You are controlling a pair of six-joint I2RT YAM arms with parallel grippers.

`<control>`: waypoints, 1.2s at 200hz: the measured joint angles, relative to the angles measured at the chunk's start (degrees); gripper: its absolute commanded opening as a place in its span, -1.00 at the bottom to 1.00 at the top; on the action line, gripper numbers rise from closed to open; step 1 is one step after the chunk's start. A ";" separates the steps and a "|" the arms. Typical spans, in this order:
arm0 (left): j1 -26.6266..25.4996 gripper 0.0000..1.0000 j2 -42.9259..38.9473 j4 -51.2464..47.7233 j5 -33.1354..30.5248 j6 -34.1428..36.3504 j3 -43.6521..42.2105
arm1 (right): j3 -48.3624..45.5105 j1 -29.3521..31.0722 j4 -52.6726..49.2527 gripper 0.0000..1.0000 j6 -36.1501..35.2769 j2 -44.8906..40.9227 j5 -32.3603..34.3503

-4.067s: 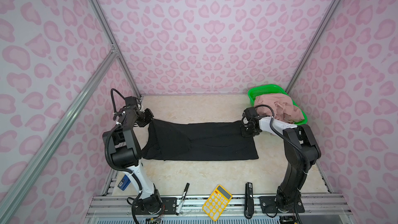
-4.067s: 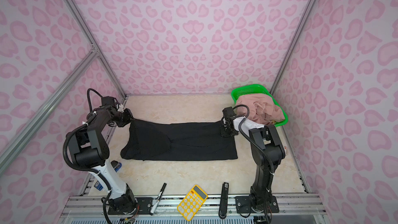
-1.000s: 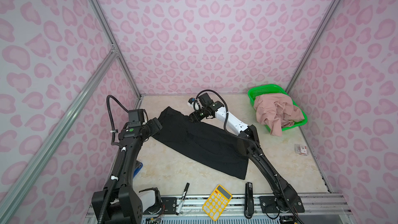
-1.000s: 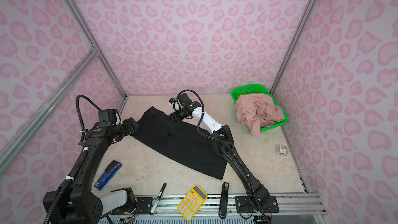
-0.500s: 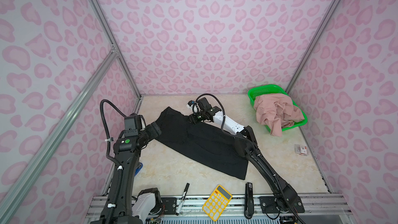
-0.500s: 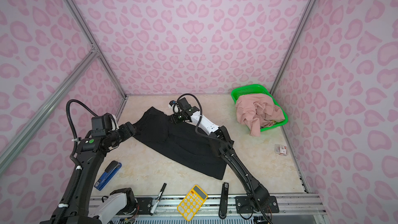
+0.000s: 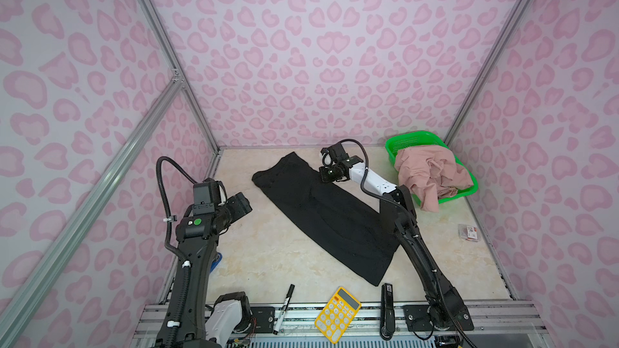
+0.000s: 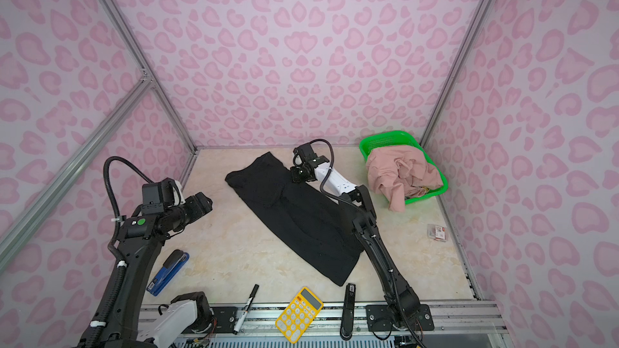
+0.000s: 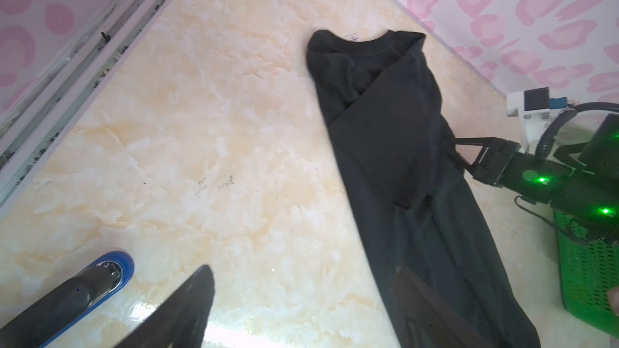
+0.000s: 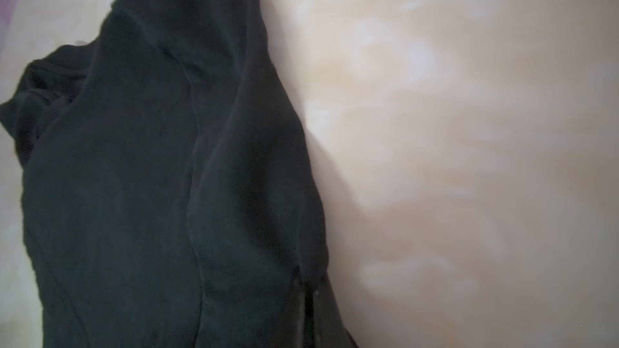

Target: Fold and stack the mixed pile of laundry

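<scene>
Top views, both: the black garment [image 7: 321,215] sprawls diagonally across the middle, far-left to near-right; pink shorts [image 7: 432,175] heaped in the green basket [image 7: 412,138] far right. Left wrist view: left gripper [image 9: 303,274], fingers spread wide, hangs clear on the cloth's left. Right wrist view: right gripper [image 10: 306,284], tips pressed together, pinching the black garment's right edge

Your garment [image 7: 318,209] is black, the table [image 7: 268,246] cream marble, the basket [image 7: 407,137] bright green, its clothes [image 7: 432,172] dusty pink, the walls [image 7: 318,45] pink-spotted.
</scene>
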 measured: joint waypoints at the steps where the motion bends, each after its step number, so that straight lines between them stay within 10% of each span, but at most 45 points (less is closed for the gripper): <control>1: -0.09 0.71 0.09 0.04 0.02 0.02 -0.04 | -0.04 -0.13 -0.07 -1.00 0.00 -0.07 0.17; 30: -3.91 0.71 1.97 0.90 1.36 0.39 -1.07 | -0.66 -4.52 -3.04 -1.00 1.44 -1.60 7.21; 92: -16.22 0.63 11.91 11.23 5.75 -0.46 -5.44 | -1.68 -5.70 -12.41 -0.20 -3.69 -8.41 16.02; 184: -39.80 0.43 28.20 27.82 10.40 -10.14 -1.09 | -60.28 -5.49 -9.51 -0.02 -7.13 -52.35 18.71; 240: -52.35 0.24 28.06 30.56 9.75 -19.08 -7.21 | -80.52 -9.99 -9.14 -0.06 -2.08 -66.42 19.78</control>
